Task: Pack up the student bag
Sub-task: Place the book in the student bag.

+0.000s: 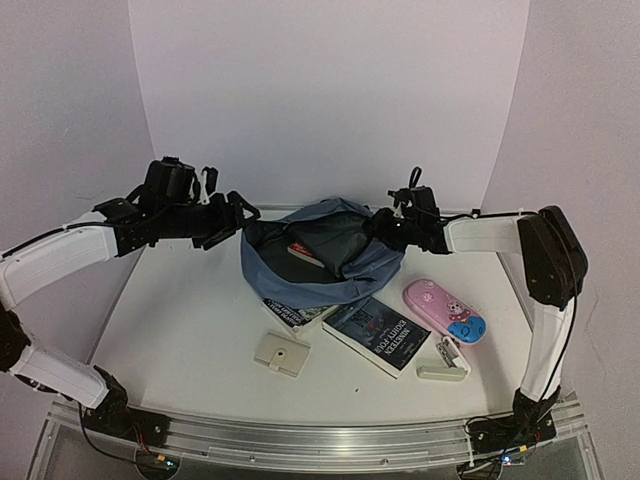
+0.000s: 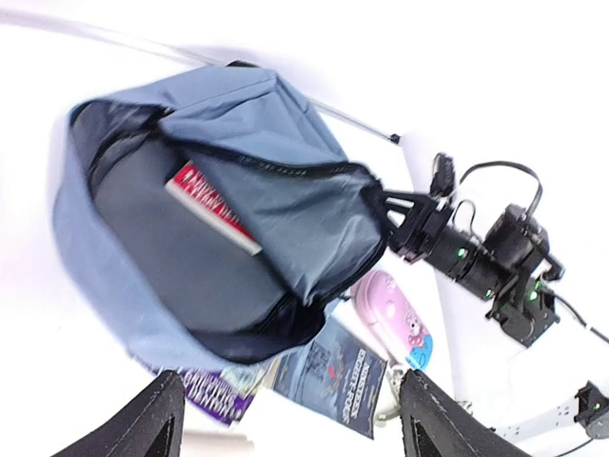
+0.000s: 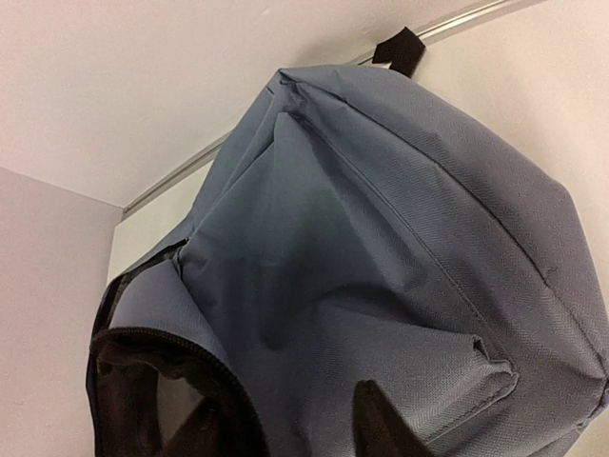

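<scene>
- Student bag [image 1: 345,280] lies on the white counter [image 1: 170,330], around the middle and toward the far wall, between the two arms. It is slate-blue fabric with black trim.
- Its main zip is undone and the mouth gapes upward, showing a dark grey lining.
- A red-covered book [image 2: 214,209] lies inside the bag, flat against the lining with its white page edge showing.
- The bag's near edge rests on a book with a purple and white cover [image 1: 295,315], most of which is hidden under the fabric.
- Left fingers [image 2: 157,419] hang above the counter just left of the bag's mouth. They are spread wide with nothing between them, and are clear of the fabric.
- Right fingers [image 3: 381,424] are at the bag's right rim, up against the fabric by the black zip edge. One finger shows plainly in the wrist view, but the other blends into the black trim (so I cannot tell whether they are pinching the cloth or merely beside it).
- A dark-covered book [image 1: 378,335] lies flat just in front of the bag, turned at an angle.
- A pink pencil case [image 1: 440,308] with a blue end and a cartoon figure lies to the right of that book, apart from the bag.
- A small beige wallet-like case [image 1: 281,354] sits near the front of the counter, left of the dark book.
- A small pale object [image 1: 443,363] lies at the dark book's near right corner (what it is, I cannot make out).
</scene>
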`<state>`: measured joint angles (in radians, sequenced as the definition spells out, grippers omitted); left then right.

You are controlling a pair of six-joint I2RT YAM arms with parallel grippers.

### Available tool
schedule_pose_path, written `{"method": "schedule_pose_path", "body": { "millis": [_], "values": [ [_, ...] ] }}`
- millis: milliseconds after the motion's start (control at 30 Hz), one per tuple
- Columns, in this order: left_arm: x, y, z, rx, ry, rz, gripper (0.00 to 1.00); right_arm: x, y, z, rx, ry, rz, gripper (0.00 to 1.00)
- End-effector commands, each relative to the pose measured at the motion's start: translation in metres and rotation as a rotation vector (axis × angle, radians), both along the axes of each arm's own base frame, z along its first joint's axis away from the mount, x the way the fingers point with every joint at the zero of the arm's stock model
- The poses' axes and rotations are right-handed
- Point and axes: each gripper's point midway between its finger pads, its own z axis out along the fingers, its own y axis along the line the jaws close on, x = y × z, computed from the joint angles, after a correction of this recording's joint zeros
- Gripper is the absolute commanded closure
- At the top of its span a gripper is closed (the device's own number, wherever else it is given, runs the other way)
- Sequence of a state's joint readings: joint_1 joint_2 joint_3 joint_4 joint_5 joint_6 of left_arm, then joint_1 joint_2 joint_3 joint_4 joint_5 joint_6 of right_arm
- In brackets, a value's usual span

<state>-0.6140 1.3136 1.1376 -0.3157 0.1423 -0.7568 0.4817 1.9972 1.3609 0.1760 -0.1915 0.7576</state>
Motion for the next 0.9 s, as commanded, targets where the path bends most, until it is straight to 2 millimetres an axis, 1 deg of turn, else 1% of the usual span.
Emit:
{"method": "schedule_pose_path", "body": {
  "millis": [0, 33, 133, 267, 367, 433, 567, 733, 867],
  "values": [
    [-0.022, 0.031, 0.008, 0.004, -0.008, 0.074, 0.21, -0.004, 0.002, 0.016, -0.010, -0.055, 0.069, 0.48],
    [-0.027, 0.036, 0.010, 0.003, -0.012, 0.081, 0.20, -0.007, 0.002, 0.020, -0.018, -0.067, 0.087, 0.45],
    [-0.040, 0.051, 0.007, 0.022, -0.002, 0.104, 0.19, -0.021, 0.002, 0.035, -0.034, -0.102, 0.142, 0.39],
    [-0.056, 0.064, 0.009, 0.024, -0.007, 0.115, 0.15, -0.047, 0.006, 0.054, -0.031, -0.149, 0.253, 0.32],
    [-0.063, 0.070, 0.002, 0.045, 0.007, 0.111, 0.14, -0.064, 0.010, 0.069, -0.014, -0.181, 0.324, 0.26],
    [-0.066, 0.073, -0.005, 0.061, 0.018, 0.114, 0.13, -0.073, 0.011, 0.078, -0.004, -0.198, 0.352, 0.24],
    [-0.070, 0.072, -0.016, 0.064, 0.035, 0.097, 0.13, -0.082, 0.008, 0.090, 0.004, -0.220, 0.365, 0.27],
    [-0.072, 0.065, -0.028, 0.053, 0.059, 0.067, 0.12, -0.095, 0.007, 0.107, 0.034, -0.242, 0.381, 0.26],
    [-0.072, 0.059, -0.045, 0.049, 0.096, 0.048, 0.12, -0.111, 0.005, 0.123, 0.041, -0.275, 0.387, 0.25]
  ]
}}
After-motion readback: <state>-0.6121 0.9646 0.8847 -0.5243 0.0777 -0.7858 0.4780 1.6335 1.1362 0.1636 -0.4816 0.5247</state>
